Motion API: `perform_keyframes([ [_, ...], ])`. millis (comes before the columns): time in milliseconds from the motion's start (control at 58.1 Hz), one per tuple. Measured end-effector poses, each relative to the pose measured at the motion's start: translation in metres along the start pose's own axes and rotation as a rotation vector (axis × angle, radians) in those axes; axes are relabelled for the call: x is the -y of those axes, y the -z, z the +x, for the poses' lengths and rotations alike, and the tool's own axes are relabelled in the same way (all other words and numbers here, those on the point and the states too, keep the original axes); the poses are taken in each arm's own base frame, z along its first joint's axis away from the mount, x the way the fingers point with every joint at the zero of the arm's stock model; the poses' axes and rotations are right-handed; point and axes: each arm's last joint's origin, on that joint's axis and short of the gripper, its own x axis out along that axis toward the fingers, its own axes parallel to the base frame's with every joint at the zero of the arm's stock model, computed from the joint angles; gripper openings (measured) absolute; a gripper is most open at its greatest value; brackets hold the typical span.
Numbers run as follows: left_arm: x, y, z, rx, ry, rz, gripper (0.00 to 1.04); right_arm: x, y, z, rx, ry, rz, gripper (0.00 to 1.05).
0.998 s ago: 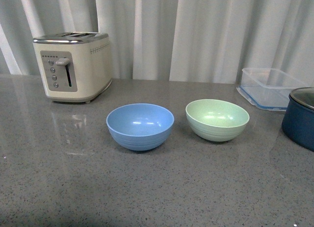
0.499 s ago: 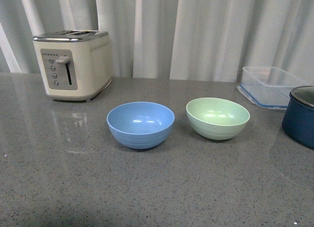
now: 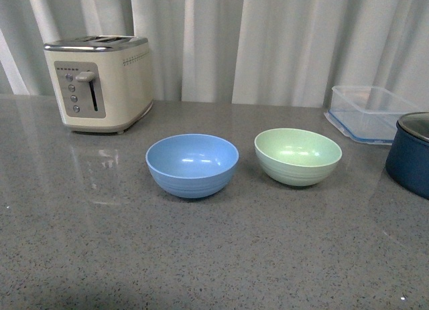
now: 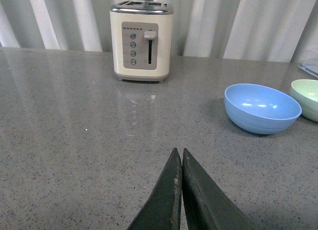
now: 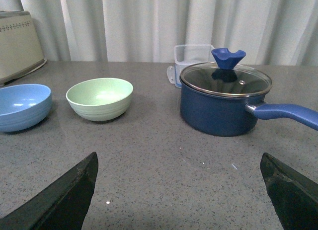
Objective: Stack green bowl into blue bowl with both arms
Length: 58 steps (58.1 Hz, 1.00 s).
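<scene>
- Left gripper (image 4: 179,153) held clenched, empty, blue bowl (image 4: 262,108) seen ahead
- Right gripper (image 5: 179,158) held released, green bowl (image 5: 100,98) seen ahead
- Toaster (image 4: 142,40) markings cannot be read

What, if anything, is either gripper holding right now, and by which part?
Nothing. The left gripper is shut empty, the right gripper open and empty; the green bowl and blue bowl stand untouched.

Soft, even overhead light; all views bright. Glossy countertop (image 3: 214,263) shows pale glare streaks, toaster (image 3: 100,82) reflection. White highlights inside blue bowl (image 3: 192,165) and green bowl (image 3: 297,156) — faint shadows beneath. Front view's near left corner dimmer.
</scene>
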Motion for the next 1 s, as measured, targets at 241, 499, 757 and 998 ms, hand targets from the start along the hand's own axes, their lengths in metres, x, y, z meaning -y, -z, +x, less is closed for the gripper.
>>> perform_keyframes([
  [241, 0.000, 0.000, -0.007, 0.002, 0.000, 0.000, 0.04, 0.000, 0.000, 0.000, 0.000, 0.000, 0.000, 0.95],
  [499, 0.000, 0.000, -0.011, 0.002, 0.000, 0.000, 0.04, 0.000, 0.000, 0.000, 0.000, 0.000, 0.000, 0.95],
  [757, 0.000, 0.002, -0.023, 0.000, 0.002, 0.000, 0.04, 0.000, 0.000, 0.000, 0.000, 0.000, 0.000, 0.95],
  [998, 0.000, 0.003, -0.023, -0.004, 0.001, 0.000, 0.32, 0.000, 0.000, 0.000, -0.077, -0.053, 0.001, 0.95],
])
